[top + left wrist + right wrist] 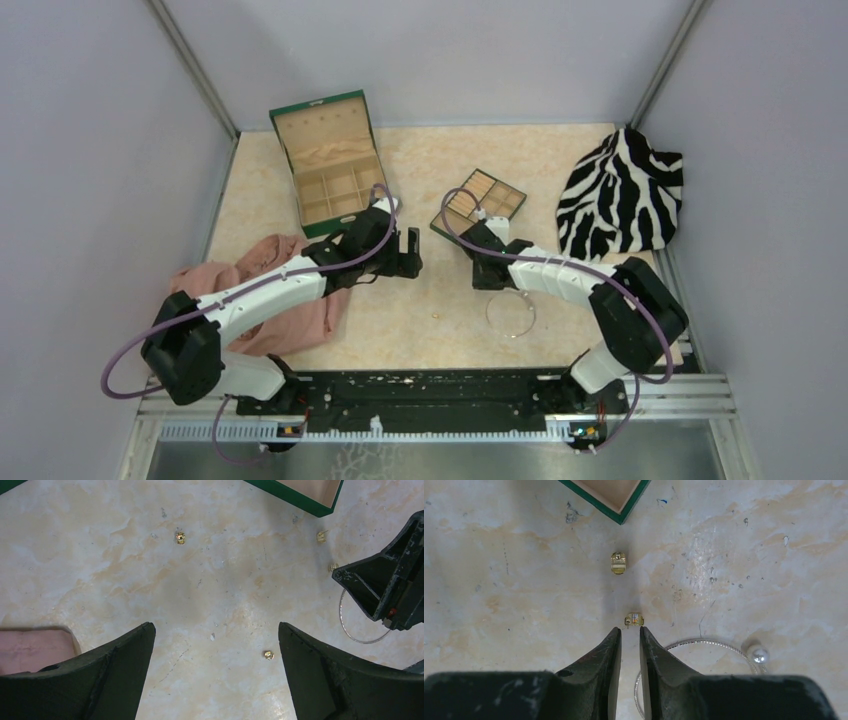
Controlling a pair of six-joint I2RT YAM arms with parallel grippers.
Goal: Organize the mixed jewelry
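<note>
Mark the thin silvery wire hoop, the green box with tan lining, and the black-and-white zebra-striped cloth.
Thin silvery wire hoop (706, 640), right wrist view, top arc of the wire.
Green box with tan lining (322, 130), top external view, bare upper lining.
Zebra-striped cloth (620, 195), top external view, its middle.

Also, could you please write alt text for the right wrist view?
The right gripper, jaws nearly together, points at a gold piece at its tips on a marbled table. A second gold piece lies farther ahead, a silver hoop at right.
</note>
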